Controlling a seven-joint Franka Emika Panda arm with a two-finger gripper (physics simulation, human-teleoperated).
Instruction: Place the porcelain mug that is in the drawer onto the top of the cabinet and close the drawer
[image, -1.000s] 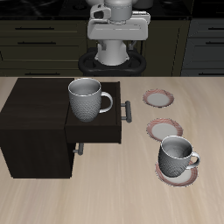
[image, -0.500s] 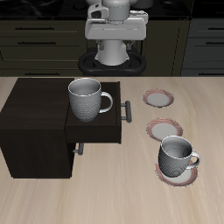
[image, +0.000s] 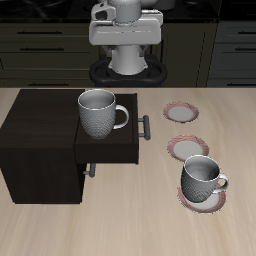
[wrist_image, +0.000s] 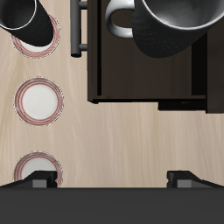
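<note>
The porcelain mug (image: 99, 112) stands upright in the open drawer (image: 110, 148) of the dark cabinet (image: 38, 120). The drawer's grey bar handle (image: 145, 128) juts out toward the plates. My gripper (image: 124, 44) hangs high over the table's back edge, well away from the mug, open and empty. In the wrist view the mug (wrist_image: 179, 24) sits inside the drawer (wrist_image: 149, 77), to the right of the bar handle (wrist_image: 79, 26). My gripper (wrist_image: 112, 179) shows its fingertips (wrist_image: 38, 180) wide apart with nothing between them.
A smaller grey mug (image: 201, 181) stands on a pink-rimmed plate (image: 186, 199) near the table's front edge; it also shows in the wrist view (wrist_image: 22, 19). Two more plates (image: 182, 112) (image: 188, 148) lie beside the drawer. A small lower handle (image: 92, 170) sits under the drawer.
My gripper has risen slightly and drifted sideways toward the cabinet's side at the back of the table. The mug and the drawer have not moved.
</note>
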